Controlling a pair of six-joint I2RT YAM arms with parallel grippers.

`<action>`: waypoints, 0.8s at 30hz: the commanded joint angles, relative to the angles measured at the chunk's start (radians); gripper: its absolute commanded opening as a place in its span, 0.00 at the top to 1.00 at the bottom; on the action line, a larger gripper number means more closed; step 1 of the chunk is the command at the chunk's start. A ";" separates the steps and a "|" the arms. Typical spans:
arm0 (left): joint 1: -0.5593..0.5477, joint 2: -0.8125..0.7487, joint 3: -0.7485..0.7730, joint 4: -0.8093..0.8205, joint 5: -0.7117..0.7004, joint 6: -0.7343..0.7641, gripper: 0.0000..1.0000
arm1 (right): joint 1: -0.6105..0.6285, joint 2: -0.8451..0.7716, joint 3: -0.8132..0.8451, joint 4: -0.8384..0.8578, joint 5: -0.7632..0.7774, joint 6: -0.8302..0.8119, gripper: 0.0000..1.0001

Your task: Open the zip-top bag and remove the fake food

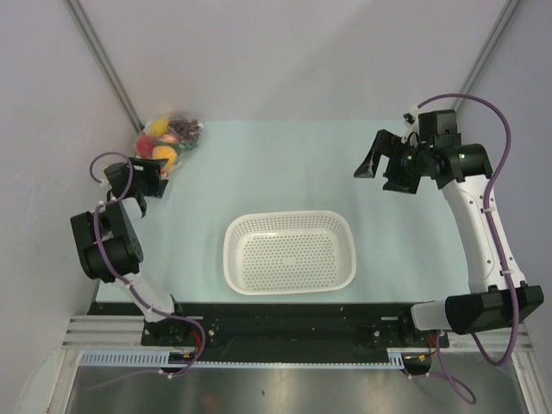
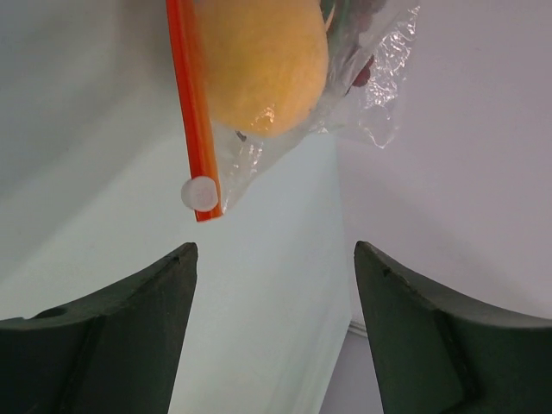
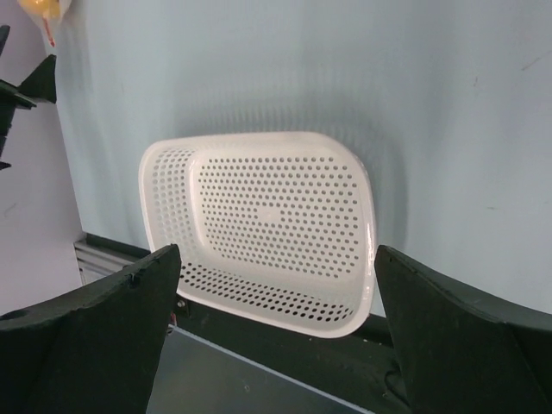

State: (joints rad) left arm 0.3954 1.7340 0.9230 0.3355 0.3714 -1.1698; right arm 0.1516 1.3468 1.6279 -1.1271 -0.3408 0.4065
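The zip-top bag (image 1: 169,141) lies at the far left corner of the table, clear and crinkly, with fake food (image 1: 162,153) inside: orange, yellow, red and dark pieces. In the left wrist view its red-orange zip strip (image 2: 191,103) hangs down with a white slider tab (image 2: 200,193), beside an orange fruit (image 2: 263,65) inside the plastic. My left gripper (image 1: 148,179) is open and empty just short of the bag, its jaws (image 2: 274,259) below the strip. My right gripper (image 1: 379,164) is open and empty, raised at the right far side, away from the bag.
A white perforated basket (image 1: 290,252) sits empty at the near middle of the table; it also shows in the right wrist view (image 3: 259,224). Enclosure walls stand close behind and to the left of the bag. The table's near edge has a black rail.
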 commanded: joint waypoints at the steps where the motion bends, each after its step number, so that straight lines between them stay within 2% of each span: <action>1: 0.007 0.096 -0.015 0.287 0.006 -0.111 0.23 | -0.038 0.020 0.067 0.058 -0.029 -0.020 0.00; 4: 0.007 0.151 -0.009 0.356 0.004 -0.134 0.26 | -0.053 0.044 0.084 0.059 -0.026 -0.017 0.00; 12: 0.007 0.254 0.074 0.362 0.032 -0.120 0.32 | -0.069 0.087 0.113 0.073 -0.024 0.002 0.00; 15: 0.007 0.277 0.092 0.367 0.024 -0.126 0.40 | -0.069 0.106 0.119 0.087 -0.043 0.011 0.00; 18: 0.007 0.298 0.122 0.376 0.050 -0.117 0.53 | -0.070 0.124 0.118 0.104 -0.053 0.025 0.00; 19: 0.007 0.300 0.131 0.376 0.058 -0.114 0.63 | -0.067 0.127 0.118 0.110 -0.062 0.028 0.00; 24: 0.000 0.279 0.134 0.344 0.089 -0.065 0.79 | -0.064 0.164 0.101 0.188 -0.095 0.049 0.00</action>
State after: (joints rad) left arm 0.3958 2.0338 1.0180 0.6601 0.4110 -1.2819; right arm 0.0872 1.4914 1.7023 -1.0309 -0.3904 0.4339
